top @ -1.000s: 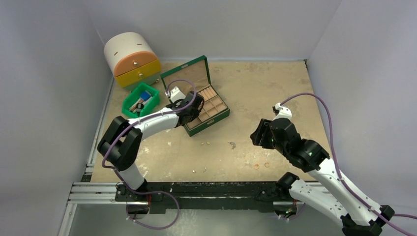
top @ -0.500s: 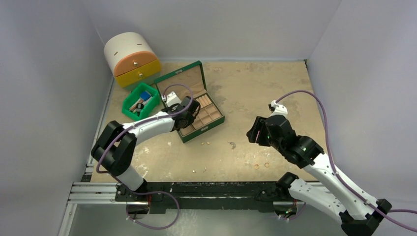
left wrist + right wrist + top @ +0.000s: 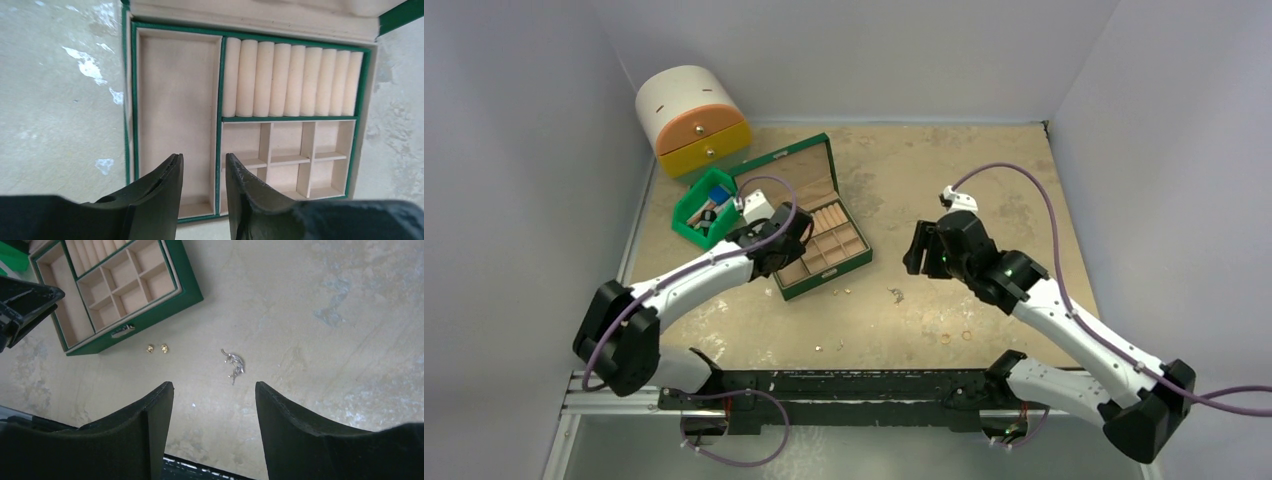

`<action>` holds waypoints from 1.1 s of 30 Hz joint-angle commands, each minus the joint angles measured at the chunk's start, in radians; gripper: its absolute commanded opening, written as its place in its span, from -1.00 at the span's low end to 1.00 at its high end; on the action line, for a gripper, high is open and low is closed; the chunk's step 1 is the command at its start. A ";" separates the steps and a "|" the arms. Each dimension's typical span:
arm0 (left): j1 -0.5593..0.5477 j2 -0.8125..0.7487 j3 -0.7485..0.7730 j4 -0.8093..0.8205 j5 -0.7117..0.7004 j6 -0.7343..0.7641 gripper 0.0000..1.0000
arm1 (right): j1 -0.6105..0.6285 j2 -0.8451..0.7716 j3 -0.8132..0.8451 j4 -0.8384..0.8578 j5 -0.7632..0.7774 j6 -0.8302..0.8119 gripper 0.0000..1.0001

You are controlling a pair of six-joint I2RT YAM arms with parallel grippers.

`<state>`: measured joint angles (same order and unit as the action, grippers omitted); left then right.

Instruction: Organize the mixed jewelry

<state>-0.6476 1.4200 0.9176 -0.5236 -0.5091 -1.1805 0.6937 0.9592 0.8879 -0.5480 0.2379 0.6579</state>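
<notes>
- The silver charm lies on the bare tabletop just ahead of the right fingers, roughly centred on their gap. Its long axis runs roughly fore-and-aft, across their closing line.
- The right fingers stand wide apart and empty, and this arm is the nearer one.
- Two gold studs sit just beside the jewelry box, and gold rings lie nearer the bases.
- The left fingers are slightly parted over the box's near rim, gripping nothing.
- Since a second ago the box has slid and turned leftward, and the right arm has swung in over the charm.
</notes>
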 commanded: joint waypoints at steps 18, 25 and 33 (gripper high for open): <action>0.011 -0.441 0.153 -0.179 0.027 0.408 0.00 | -0.005 0.619 0.394 0.230 -0.133 -0.269 0.22; 0.012 -0.524 0.172 -0.228 0.095 0.469 0.05 | -0.018 0.811 0.503 0.235 -0.190 -0.275 0.11; 0.011 -0.591 0.159 -0.268 0.103 0.509 0.11 | -0.025 0.906 0.569 0.223 -0.155 -0.270 0.05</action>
<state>-0.6418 0.8627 1.0531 -0.7773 -0.4191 -0.7193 0.6754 1.8629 1.3891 -0.3351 0.0647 0.4038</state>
